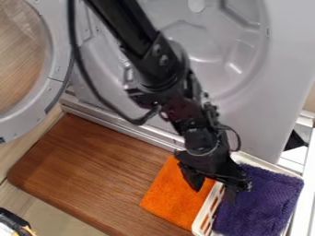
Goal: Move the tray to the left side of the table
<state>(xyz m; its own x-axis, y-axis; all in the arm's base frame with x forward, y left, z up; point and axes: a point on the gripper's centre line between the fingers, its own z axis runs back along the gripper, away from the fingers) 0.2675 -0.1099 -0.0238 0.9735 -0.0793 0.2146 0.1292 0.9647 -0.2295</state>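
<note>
The white tray [206, 216] lies at the lower right, holding a folded purple towel [261, 203]. My gripper [213, 193] hangs over the tray's left rim, open. One finger is above an orange cloth [175, 196] outside the tray, and the other is on the tray's inner side, by the towel's left edge. Whether the fingers touch the rim I cannot tell. Part of the tray's upper left side is hidden behind the gripper.
A brown wooden table [92, 170] extends left from the orange cloth. Behind it stands a grey machine front [252, 120] with a round opening, its round door [58, 60] swung out at the upper left. A small dark object [15, 223] sits at the bottom left corner.
</note>
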